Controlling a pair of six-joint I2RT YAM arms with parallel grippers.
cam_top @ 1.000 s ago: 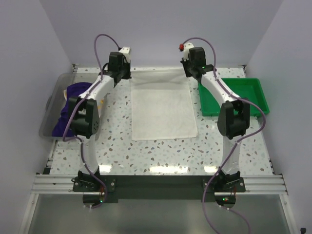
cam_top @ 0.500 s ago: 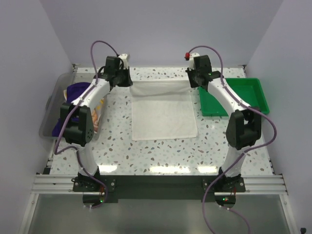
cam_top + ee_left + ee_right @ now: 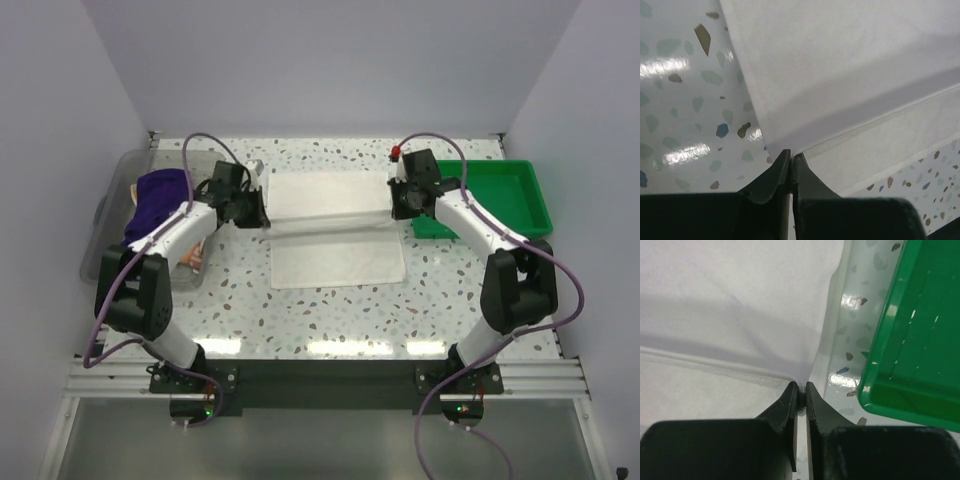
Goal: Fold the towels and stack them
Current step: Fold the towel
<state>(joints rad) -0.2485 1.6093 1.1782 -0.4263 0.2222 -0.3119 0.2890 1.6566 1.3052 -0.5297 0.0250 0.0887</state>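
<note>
The white towel [image 3: 335,245] lies in the middle of the speckled table, its far half lifted and drawn toward the near edge. My left gripper [image 3: 258,212] is shut on its left far corner [image 3: 785,142]. My right gripper [image 3: 400,205] is shut on its right far corner [image 3: 799,375]. The raised fold spans between them over the flat part. The purple towel [image 3: 155,205] sits in the clear bin at the left. A bit of the lettered towel [image 3: 193,256] shows beneath it.
A clear plastic bin [image 3: 105,215] stands at the table's left edge. A green tray [image 3: 505,195] stands at the right, close beside my right gripper; its rim shows in the right wrist view [image 3: 890,365]. Walls enclose the back and sides.
Both grippers have pulled the towel's far edge from the back of the table toward the near side, folding it over the flat half. Both arms have bent lower.
</note>
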